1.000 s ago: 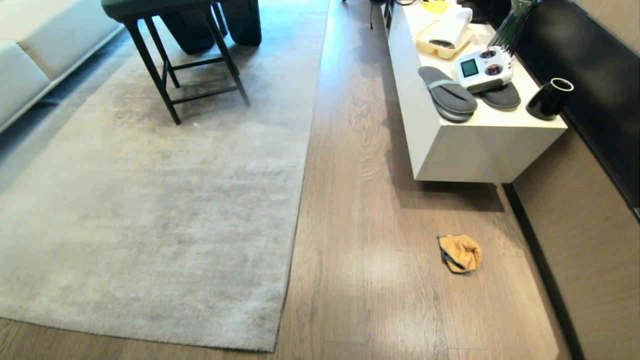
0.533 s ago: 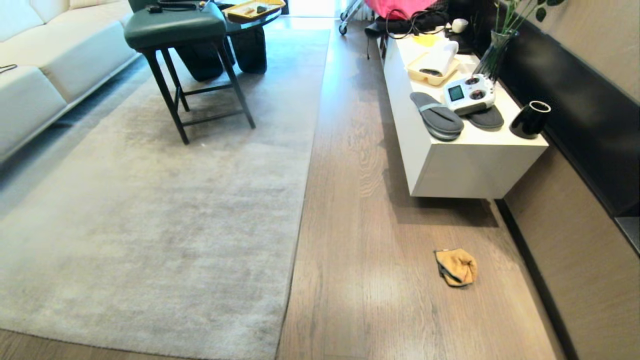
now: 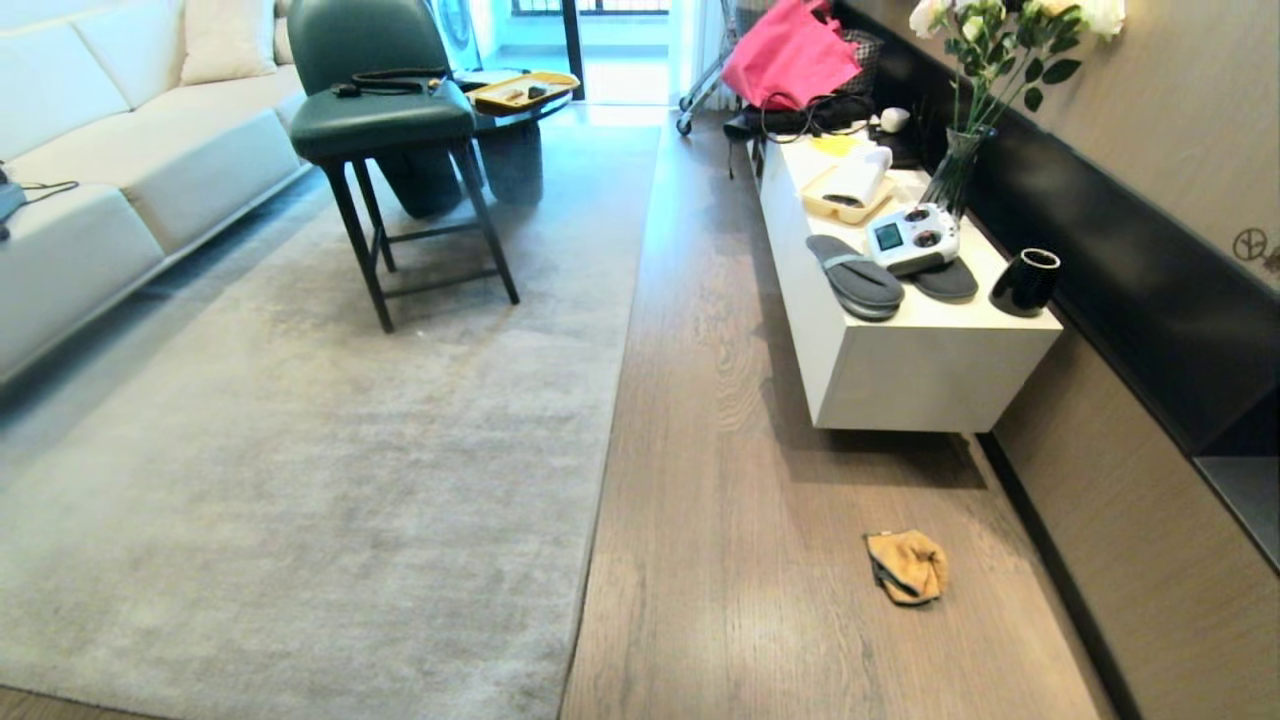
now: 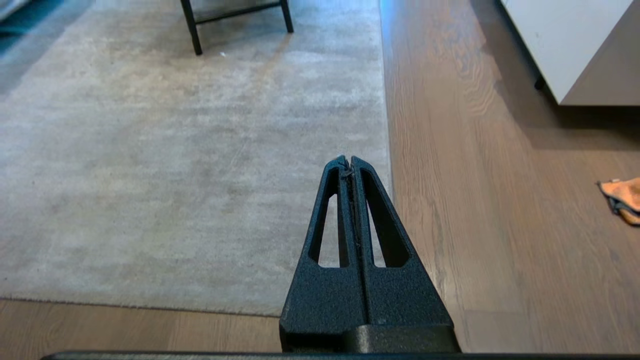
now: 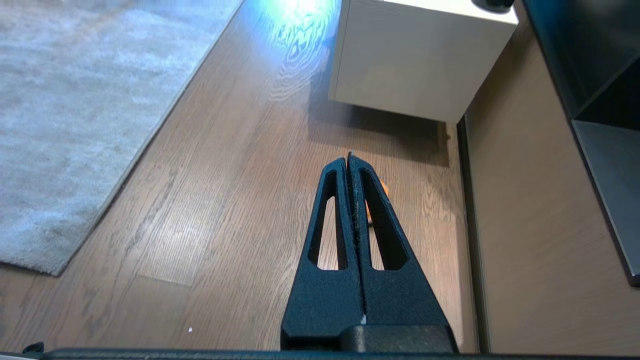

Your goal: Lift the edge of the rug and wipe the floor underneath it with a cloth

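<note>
The pale grey rug (image 3: pixel 300 480) lies flat on the left. Its straight rug edge (image 3: pixel 592 480) runs away from me along the wood floor (image 3: pixel 740 450). The orange-yellow cloth (image 3: pixel 907 567) lies crumpled on the planks to the right, near the wall. Neither arm shows in the head view. My left gripper (image 4: pixel 350 159) is shut and empty, hanging above the rug edge (image 4: pixel 385 150), with the cloth (image 4: pixel 622 195) off to its side. My right gripper (image 5: pixel 348 157) is shut and empty above bare floor. Its fingers hide most of the cloth (image 5: pixel 383 188). The rug corner (image 5: pixel 55 267) lies to one side.
A white low cabinet (image 3: pixel 900 370) along the right wall carries slippers (image 3: pixel 855 277), a remote controller (image 3: pixel 910 238), a black cup (image 3: pixel 1024 282) and a vase. A dark-legged green chair (image 3: pixel 400 150) stands on the rug, with a sofa (image 3: pixel 100 200) at far left. A wall panel (image 3: pixel 1130 560) bounds the floor strip.
The head view has tilted up, so the whole scene has slid down and more of the far room shows. The rug and cloth have not moved.
</note>
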{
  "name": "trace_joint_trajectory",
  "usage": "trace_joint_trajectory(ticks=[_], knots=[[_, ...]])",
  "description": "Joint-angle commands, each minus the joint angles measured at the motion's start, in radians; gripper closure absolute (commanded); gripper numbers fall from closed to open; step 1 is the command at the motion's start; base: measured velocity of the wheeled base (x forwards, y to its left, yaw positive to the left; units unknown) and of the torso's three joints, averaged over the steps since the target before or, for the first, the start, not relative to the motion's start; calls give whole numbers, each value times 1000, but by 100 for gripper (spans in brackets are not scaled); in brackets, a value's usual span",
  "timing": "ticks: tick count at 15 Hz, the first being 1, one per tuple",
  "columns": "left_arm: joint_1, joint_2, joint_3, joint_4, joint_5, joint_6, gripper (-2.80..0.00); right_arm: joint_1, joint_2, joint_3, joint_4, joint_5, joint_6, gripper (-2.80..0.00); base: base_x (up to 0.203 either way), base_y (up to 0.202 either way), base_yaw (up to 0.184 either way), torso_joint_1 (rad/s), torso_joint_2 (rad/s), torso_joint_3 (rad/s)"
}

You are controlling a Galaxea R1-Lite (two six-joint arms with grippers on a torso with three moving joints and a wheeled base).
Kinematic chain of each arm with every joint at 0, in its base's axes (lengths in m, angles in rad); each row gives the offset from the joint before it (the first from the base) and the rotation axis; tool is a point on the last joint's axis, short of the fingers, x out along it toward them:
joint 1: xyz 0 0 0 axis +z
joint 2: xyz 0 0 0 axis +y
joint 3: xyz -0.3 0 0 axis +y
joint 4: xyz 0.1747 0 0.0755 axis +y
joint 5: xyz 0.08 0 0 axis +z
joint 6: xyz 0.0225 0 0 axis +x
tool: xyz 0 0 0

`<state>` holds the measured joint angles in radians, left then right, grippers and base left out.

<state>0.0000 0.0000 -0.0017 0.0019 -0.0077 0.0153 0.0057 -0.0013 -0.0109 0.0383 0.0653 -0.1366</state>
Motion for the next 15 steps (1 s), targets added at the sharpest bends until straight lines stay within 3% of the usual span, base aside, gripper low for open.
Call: trace_joint_trajectory(ticks=[1, 15], knots=[[0, 0, 0, 0, 0, 0, 0, 0, 1, 0, 0, 1, -1, 0, 0, 0, 0, 1, 4, 201], [0, 0, 2, 0, 0, 2, 0, 0, 1, 0, 0, 1, 0, 0, 0, 0, 0, 1, 1, 19]])
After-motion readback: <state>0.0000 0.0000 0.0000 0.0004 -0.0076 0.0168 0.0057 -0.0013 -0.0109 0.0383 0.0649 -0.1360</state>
